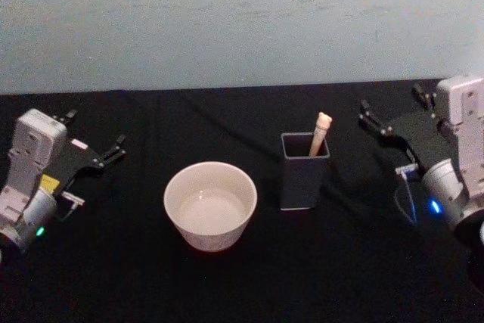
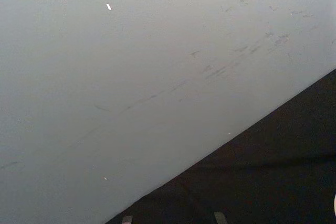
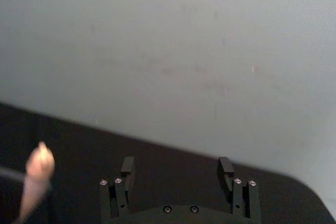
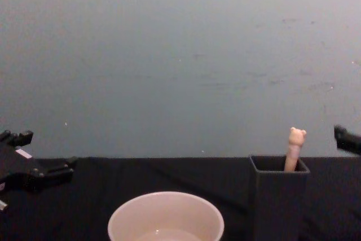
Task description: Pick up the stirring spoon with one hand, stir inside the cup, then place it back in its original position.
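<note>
Nothing is grasped yet; the task stands at its first step, the pick-up. The stirring spoon point(image 1: 321, 132) stands tilted in a dark square holder point(image 1: 304, 172) near the middle of the table point(image 1: 113, 277), its bear-head top poking above the rim. The cup point(image 1: 210, 204) sits just beside the holder, toward the table's left edge. The right gripper point(image 1: 389, 113) hovers near the right edge, jaws wide and holding nothing; the left gripper point(image 1: 94, 136) rests by the left edge, jaws also spread. Judging by closeness, the right gripper would need to reach over and close on the handle.
</note>
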`<state>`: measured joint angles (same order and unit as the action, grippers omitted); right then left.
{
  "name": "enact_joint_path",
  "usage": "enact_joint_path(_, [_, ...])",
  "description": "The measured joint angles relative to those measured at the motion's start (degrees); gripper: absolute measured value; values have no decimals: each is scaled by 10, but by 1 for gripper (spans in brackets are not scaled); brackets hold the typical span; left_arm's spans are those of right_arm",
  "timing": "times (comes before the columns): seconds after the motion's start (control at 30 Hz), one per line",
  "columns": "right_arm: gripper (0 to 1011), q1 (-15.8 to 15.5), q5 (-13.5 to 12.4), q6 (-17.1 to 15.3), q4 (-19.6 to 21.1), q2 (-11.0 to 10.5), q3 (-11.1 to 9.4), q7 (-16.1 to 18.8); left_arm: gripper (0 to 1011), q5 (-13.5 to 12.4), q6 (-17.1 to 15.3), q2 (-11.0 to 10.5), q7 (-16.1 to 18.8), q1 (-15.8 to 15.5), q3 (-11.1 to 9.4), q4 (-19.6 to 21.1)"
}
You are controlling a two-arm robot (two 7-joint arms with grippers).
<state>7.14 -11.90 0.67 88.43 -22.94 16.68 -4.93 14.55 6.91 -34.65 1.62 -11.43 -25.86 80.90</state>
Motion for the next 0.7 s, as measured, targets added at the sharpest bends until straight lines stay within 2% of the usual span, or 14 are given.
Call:
enact_joint_path(0.17, [1003, -8, 14, -14, -28, 8, 1, -4, 1001, 0, 0, 0, 0, 0, 0, 0])
enact_joint_path(0.33, [1002, -7, 5, -23, -58, 23, -6, 8, 1001, 0, 0, 0, 0, 0, 0, 0])
enact_joint_path(0.47, [1003, -1, -6, -23, -68, 26, -13, 28, 1001, 0, 0, 0, 0, 0, 0, 0])
enact_joint_path(0.7, [1003, -2, -6, -23, -67, 25, -12, 25, 1001, 0, 0, 0, 0, 0, 0, 0])
